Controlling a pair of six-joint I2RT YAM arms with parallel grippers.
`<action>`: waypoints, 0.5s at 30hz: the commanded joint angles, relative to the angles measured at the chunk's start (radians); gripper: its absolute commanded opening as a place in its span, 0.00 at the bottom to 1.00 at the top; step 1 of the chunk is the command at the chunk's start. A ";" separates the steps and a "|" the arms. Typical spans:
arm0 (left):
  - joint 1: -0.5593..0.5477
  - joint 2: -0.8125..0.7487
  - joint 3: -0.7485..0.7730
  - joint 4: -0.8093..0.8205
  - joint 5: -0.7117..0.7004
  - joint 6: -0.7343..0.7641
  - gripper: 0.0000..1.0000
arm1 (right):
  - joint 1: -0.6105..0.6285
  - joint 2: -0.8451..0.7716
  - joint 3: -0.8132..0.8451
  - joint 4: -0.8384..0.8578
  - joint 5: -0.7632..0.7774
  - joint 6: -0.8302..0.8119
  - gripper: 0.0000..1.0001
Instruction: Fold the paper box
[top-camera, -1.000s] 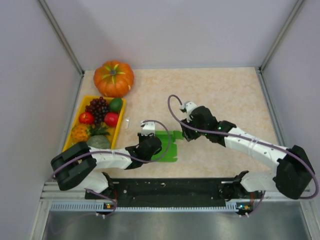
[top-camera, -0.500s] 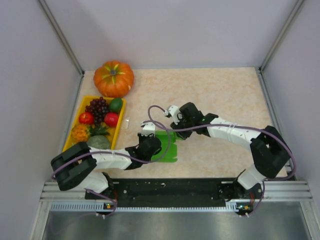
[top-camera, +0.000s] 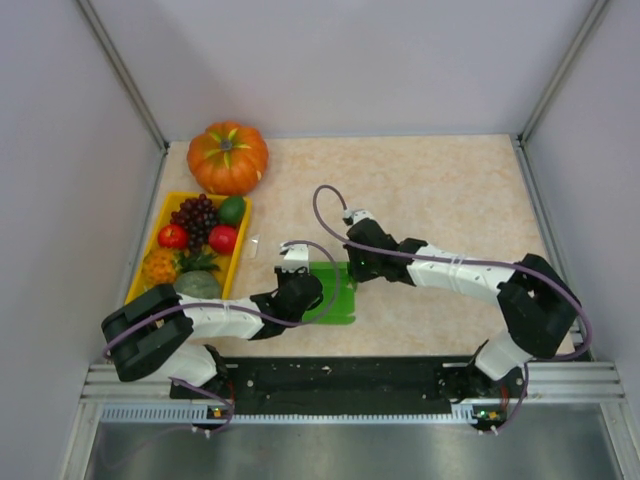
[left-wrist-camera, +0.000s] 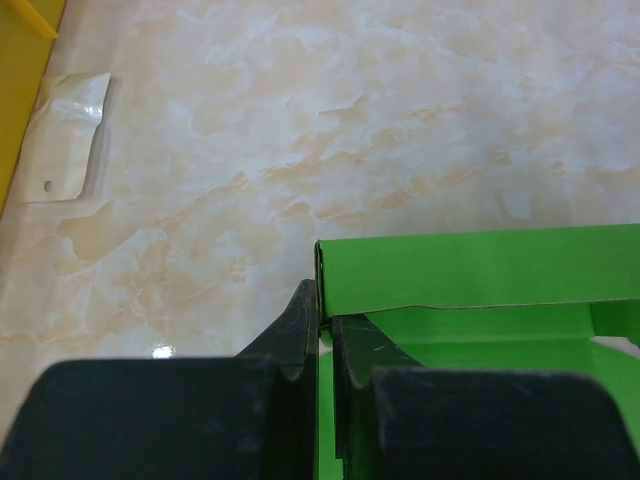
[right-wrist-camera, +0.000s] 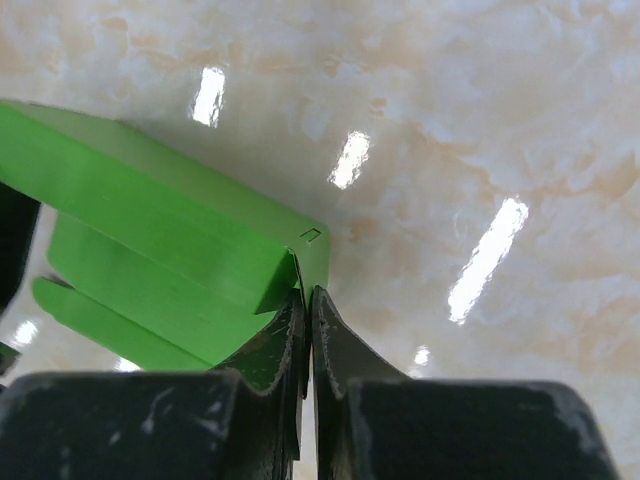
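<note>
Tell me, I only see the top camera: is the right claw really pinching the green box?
Observer: Yes. The right wrist view shows the right gripper shut on a folded corner of the box.
Operator: What about the left one?
Observer: The left wrist view shows the left gripper shut on the box's edge, next to a raised flap.
Operator: Anything special on that corner?
Observer: A tiny slot is cut just above the right gripper's tips.

I see a glossy beige marbled desk (top-camera: 450, 180), with glare streaks (right-wrist-camera: 486, 258) in the right wrist view. Plain pale grey walls (top-camera: 340, 60) on three sides, metal corner posts (top-camera: 120, 70). Grey metal sheet (top-camera: 340, 450) beyond the near edge.
</note>
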 joint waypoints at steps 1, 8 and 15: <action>-0.007 -0.020 0.013 -0.010 0.027 -0.054 0.00 | 0.059 -0.064 -0.027 0.069 0.180 0.422 0.00; -0.007 -0.028 0.005 -0.027 0.021 -0.057 0.00 | 0.071 -0.157 -0.102 0.142 0.117 0.164 0.07; -0.007 -0.026 -0.002 -0.023 0.016 -0.044 0.00 | 0.067 -0.256 -0.222 0.291 -0.192 -0.194 0.40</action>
